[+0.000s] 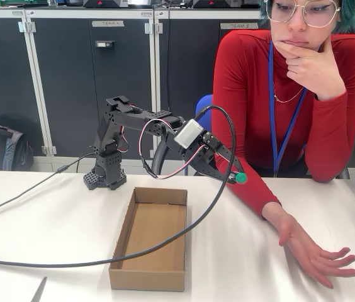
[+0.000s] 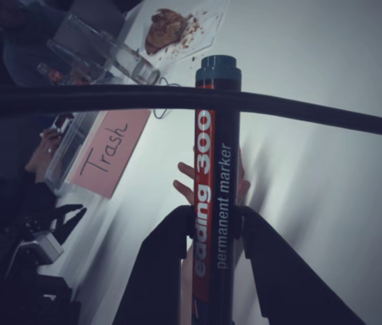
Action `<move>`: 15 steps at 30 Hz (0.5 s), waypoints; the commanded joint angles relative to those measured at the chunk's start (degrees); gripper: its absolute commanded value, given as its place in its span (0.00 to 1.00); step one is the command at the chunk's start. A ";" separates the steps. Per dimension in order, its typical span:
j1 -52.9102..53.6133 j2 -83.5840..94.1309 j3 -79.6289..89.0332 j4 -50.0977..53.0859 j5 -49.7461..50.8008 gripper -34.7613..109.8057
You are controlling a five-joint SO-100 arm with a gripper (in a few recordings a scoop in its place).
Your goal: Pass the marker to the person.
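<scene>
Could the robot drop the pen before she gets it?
It might. The end effector grips the marker near its lower half, so most of it sticks out and could tip if bumped. Her hand is held out open over the table, lower than the marker and to its right in the fixed view; an early release would likely drop it on the table. The black cable loops across the box and could snag as the arm reaches.

Marker: smooth glossy plastic barrel, printed label; gripper fingers: matt black plastic; box, lower centre of fixed view: plain brown cardboard, matt; table: smooth white, slight sheen; person's top: soft red knit cloth; cable: black, smooth rubbery sheath.
</scene>
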 commanded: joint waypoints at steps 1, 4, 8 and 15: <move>-2.20 -1.85 -6.06 -4.04 0.00 0.21; -4.66 -6.15 -11.78 -3.60 0.88 0.21; -7.82 -10.20 -16.35 -5.36 0.35 0.21; -11.60 -18.28 -24.43 -7.82 -1.76 0.21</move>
